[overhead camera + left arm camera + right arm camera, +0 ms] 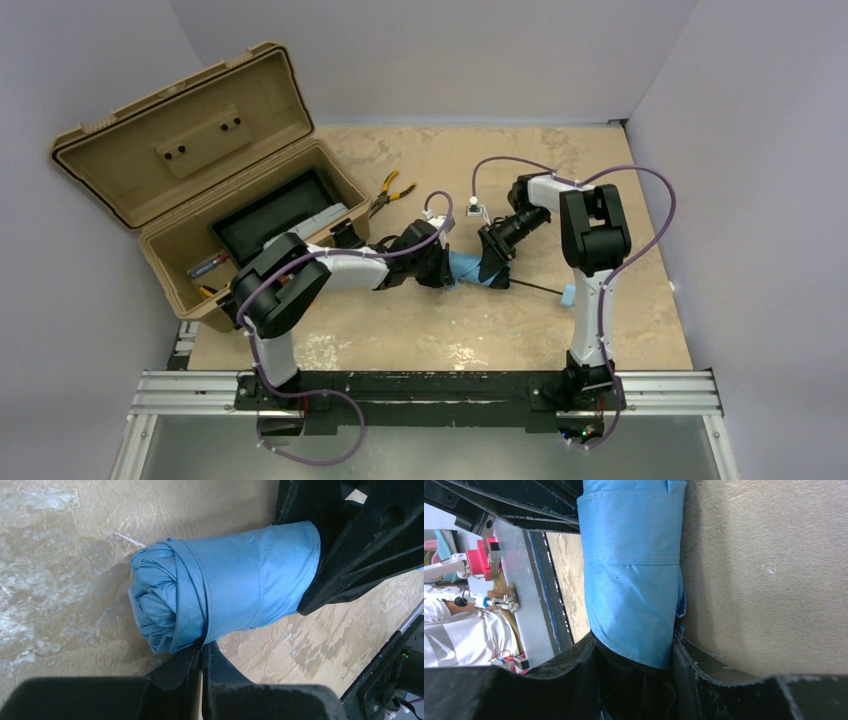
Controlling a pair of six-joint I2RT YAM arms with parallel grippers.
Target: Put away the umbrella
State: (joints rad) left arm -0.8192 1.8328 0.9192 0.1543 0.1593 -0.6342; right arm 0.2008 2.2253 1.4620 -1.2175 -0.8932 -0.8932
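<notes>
With the right claw [634,645] clamped around the umbrella [250,575], the left claw [202,652], pinched on its strap [197,590], should pull it snug.

Left arm [340,268]: white shell links, black joint housings, dark wrist section. Right arm [592,300]: same build, a slim white upright link under a bulky black elbow block.

Purple cable [655,230] runs loose along each arm in wide loops, and another loop shows under the left base [272,392]. There is a small white connector [474,210] near each wrist.

Both bases are black and sit on a black plate [440,385] across a silver slotted rail [680,385]. A green light [570,433] glows below the right base.

Jaws: matte black plastic with moulded ribs, edges scuffed pale.
</notes>
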